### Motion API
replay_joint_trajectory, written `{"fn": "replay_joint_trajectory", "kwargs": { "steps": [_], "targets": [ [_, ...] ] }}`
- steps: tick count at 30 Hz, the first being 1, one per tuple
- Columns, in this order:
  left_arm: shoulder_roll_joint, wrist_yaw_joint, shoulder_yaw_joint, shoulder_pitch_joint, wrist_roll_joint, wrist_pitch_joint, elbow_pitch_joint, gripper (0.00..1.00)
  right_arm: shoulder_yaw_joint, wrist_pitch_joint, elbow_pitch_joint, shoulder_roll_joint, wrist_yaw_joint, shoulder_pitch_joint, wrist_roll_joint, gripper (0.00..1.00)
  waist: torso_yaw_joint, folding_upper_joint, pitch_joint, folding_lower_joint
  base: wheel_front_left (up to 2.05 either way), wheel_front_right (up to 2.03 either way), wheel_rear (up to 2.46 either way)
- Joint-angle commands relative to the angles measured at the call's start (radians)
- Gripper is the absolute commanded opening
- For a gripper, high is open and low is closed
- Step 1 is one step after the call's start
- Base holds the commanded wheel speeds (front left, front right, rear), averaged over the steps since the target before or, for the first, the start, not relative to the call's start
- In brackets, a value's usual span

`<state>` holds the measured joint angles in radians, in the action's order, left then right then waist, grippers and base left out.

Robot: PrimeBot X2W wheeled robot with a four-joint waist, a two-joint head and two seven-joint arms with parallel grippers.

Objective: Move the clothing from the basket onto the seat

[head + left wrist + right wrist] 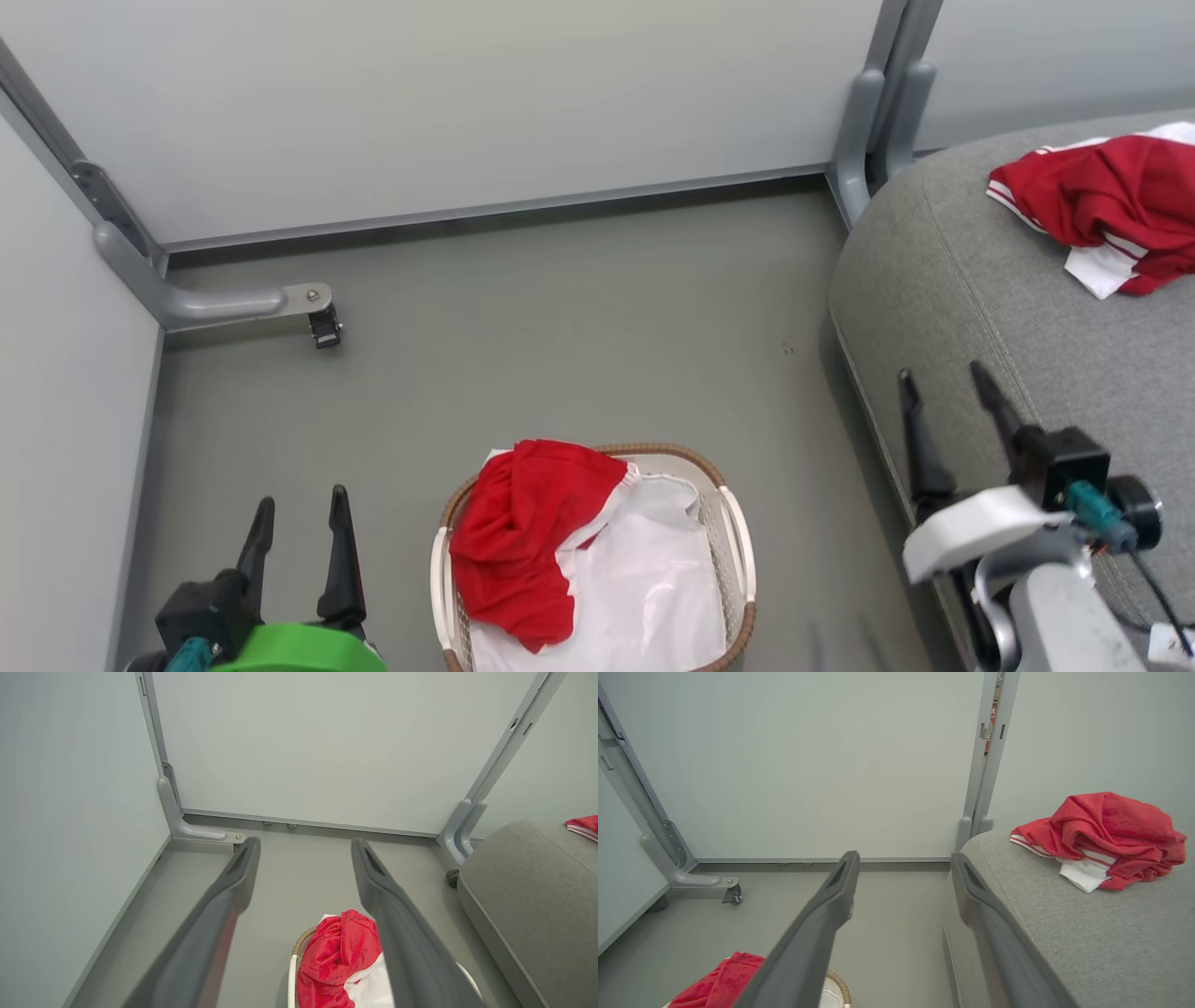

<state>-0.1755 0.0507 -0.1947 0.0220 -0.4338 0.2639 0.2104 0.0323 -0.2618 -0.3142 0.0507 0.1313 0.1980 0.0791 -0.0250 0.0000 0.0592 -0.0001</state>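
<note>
Partition panels (pixel 448 103) close off the far side, and a grey bracket foot (pixel 243 303) with a small caster sits on the floor (pixel 560 317) at far left. Nearer, the left gripper (pixel 302 499) hovers just left of the basket (pixel 738 532), its fingers spread and holding nothing. In the basket a red garment (pixel 523 532) lies crumpled over the left half, draped across the brown rim, with the white liner (pixel 653 588) bare on the right half. Further right, the right gripper (pixel 940 371) hangs at the left edge of the seat (pixel 980 308), fingers parted and empty. On the seat's far right the second red garment (pixel 1102 196) rests bunched, white striped trim showing, well apart from both grippers.
</note>
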Motion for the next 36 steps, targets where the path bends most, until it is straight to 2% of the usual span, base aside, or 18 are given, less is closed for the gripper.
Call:
{"fn": "replay_joint_trajectory", "kwargs": {
  "steps": [1, 4, 10, 36],
  "targets": [
    [0.007, -0.008, 0.011, 0.022, 0.007, 0.001, 0.006, 1.0, -0.025, -0.005, 0.019, 0.001, -0.001, -0.036, 0.031, 1.0, 0.015, 0.0, -0.02, 0.0001, 0.0, 0.0, 0.0],
    [0.03, -0.026, 0.035, 0.046, 0.008, 0.001, 0.009, 1.0, -0.09, -0.005, 0.034, 0.002, -0.001, -0.084, 0.072, 1.0, 0.015, 0.0, -0.032, 0.0001, 0.0, 0.0, 0.0],
    [0.057, -0.058, 0.06, 0.044, 0.033, 0.001, 0.037, 1.0, -0.129, -0.005, 0.026, 0.001, -0.001, -0.11, 0.113, 1.0, 0.027, 0.0, -0.048, 0.0001, 0.0, 0.0, 0.0],
    [0.104, -0.106, 0.114, 0.038, 0.093, 0.001, 0.079, 1.0, -0.127, -0.005, 0.016, 0.002, -0.001, -0.106, 0.123, 1.0, 0.028, 0.0, -0.051, 0.0001, 0.0, 0.0, 0.0]
  ]
}}
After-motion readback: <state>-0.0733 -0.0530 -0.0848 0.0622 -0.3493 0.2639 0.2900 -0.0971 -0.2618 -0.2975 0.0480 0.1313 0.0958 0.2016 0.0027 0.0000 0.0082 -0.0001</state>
